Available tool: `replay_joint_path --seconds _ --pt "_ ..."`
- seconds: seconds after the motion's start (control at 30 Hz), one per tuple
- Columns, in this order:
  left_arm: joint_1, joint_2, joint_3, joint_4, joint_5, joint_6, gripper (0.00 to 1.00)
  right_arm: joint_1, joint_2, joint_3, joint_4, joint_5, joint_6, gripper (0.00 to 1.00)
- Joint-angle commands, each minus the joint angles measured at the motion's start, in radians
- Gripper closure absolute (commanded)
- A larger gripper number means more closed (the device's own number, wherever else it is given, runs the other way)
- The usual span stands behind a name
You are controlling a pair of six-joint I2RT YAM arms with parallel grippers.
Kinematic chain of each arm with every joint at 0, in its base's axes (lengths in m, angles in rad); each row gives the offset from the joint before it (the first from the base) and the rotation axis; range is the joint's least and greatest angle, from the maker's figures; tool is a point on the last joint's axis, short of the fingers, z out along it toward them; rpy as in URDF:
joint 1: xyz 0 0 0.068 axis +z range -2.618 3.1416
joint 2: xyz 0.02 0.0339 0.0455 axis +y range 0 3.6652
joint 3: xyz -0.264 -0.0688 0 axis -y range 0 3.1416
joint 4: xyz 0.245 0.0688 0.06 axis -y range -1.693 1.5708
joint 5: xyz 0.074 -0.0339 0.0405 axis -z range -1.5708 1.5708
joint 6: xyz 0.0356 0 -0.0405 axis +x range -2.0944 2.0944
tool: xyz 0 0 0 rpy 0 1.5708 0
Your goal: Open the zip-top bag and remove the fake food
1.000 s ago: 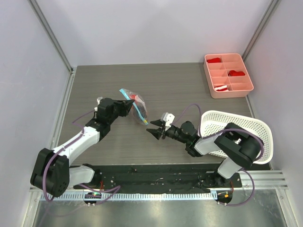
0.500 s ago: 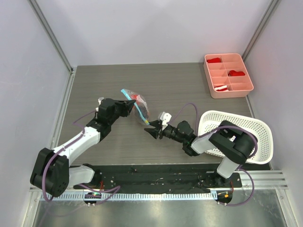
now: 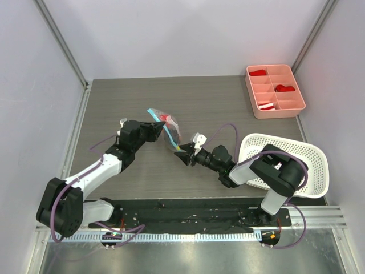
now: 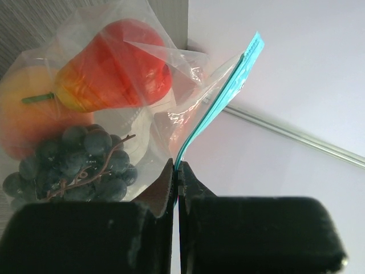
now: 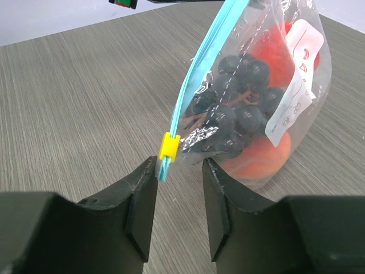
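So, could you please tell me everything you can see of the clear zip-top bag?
The clear crinkly plastic zip-top bag is held up by its teal-blue zip strip, on which the left jaws are shut. The strip slants down, apparently sealed, to a yellow slider at the mouth of the open right jaws. Inside: a red-orange pear-like toy, a round peach-orange fruit, a black grape cluster and a white label. Whether its bottom touches the grey table is unclear.

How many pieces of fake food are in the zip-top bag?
3, by left wrist view: red pear uppermost, orange fruit left, black grapes lowest; more may be hidden.
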Motion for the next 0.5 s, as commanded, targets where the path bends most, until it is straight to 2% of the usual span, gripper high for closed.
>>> replay_joint_path --seconds 0.0,0.07,0.13,0.17,0.2,0.3,0.33,0.37,0.4,0.43,0.47 --pt "-0.013 0.004 -0.009 0.076 -0.02 -0.026 1.0 0.006 0.014 0.04 0.217 0.032 0.017 0.64" --pt "-0.014 0.001 -0.013 0.079 -0.018 -0.029 1.0 0.006 0.017 0.043 0.212 0.034 0.014 0.67" --pt "-0.016 -0.003 -0.019 0.079 -0.02 -0.031 1.0 0.006 0.018 0.043 0.214 0.04 0.014 0.77" --pt "-0.017 -0.008 -0.022 0.079 -0.018 -0.029 1.0 0.006 0.014 0.044 0.209 0.052 0.016 0.84" --pt "-0.017 -0.012 -0.029 0.079 -0.02 -0.025 1.0 0.006 0.008 0.047 0.201 0.055 0.014 0.97" --pt "-0.013 -0.035 -0.06 0.085 -0.008 0.006 1.0 0.005 -0.058 0.055 0.073 0.069 -0.021 0.99" --pt "-0.008 -0.069 -0.066 0.084 0.001 0.068 0.99 0.006 -0.08 0.063 0.021 0.077 -0.062 0.99" --pt "-0.002 -0.088 -0.071 0.073 0.015 0.119 0.94 0.005 -0.122 0.064 -0.066 0.08 -0.076 0.99" --pt "0.001 -0.115 -0.06 -0.014 0.015 0.167 0.87 -0.001 -0.141 0.069 -0.105 0.061 -0.096 0.99" --pt "0.003 -0.171 -0.045 -0.078 0.008 0.278 0.62 -0.012 -0.161 0.072 -0.14 0.035 -0.11 0.99" --pt "0.001 -0.202 0.002 -0.16 -0.021 0.335 0.47 -0.043 -0.193 0.076 -0.217 0.005 -0.113 0.99"
